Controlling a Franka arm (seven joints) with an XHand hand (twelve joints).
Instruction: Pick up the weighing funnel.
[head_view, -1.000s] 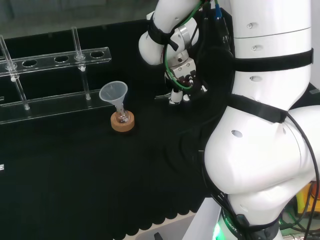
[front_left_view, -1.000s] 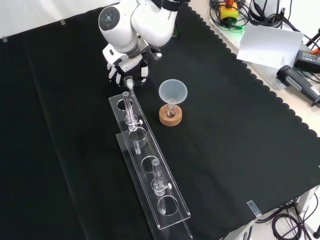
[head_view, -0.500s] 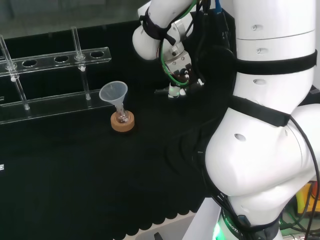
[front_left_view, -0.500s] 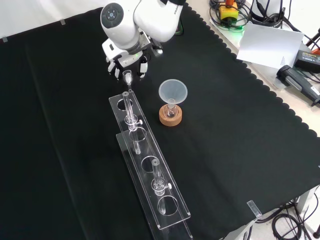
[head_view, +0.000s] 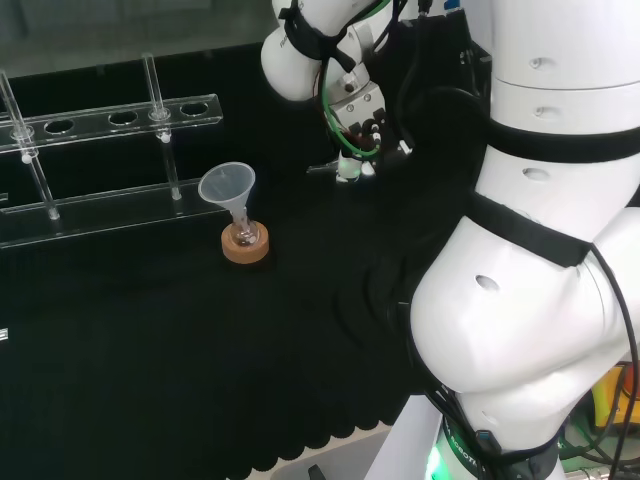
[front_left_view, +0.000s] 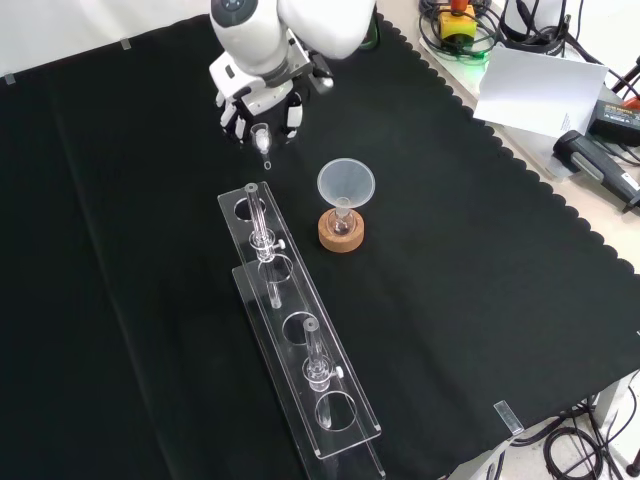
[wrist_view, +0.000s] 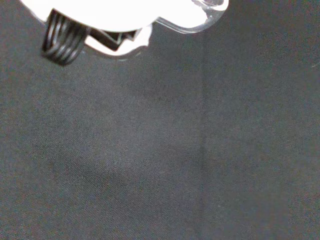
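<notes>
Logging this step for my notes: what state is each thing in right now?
robot hand: shut on weighing funnel.
weighing funnel: held off the cloth.
funnel: upright, stem in flask.
flask: upright on cork ring.
rack: standing, tubes upright in it.

Head view looks over the white arm links (head_view: 540, 300) onto the black cloth (head_view: 150, 350). Front view looks down from the far side, sharing the clear cone-shaped funnel (front_left_view: 345, 184). Wrist view sits close above cloth.

Matt black woven cloth (wrist_view: 150, 160) all over; glossy clear weighing funnel (front_left_view: 262, 136) in the smooth white-and-black plastic robot hand (front_left_view: 256, 96); clear funnel (front_left_view: 345, 183) on rough cork ring (front_left_view: 341, 238).
</notes>
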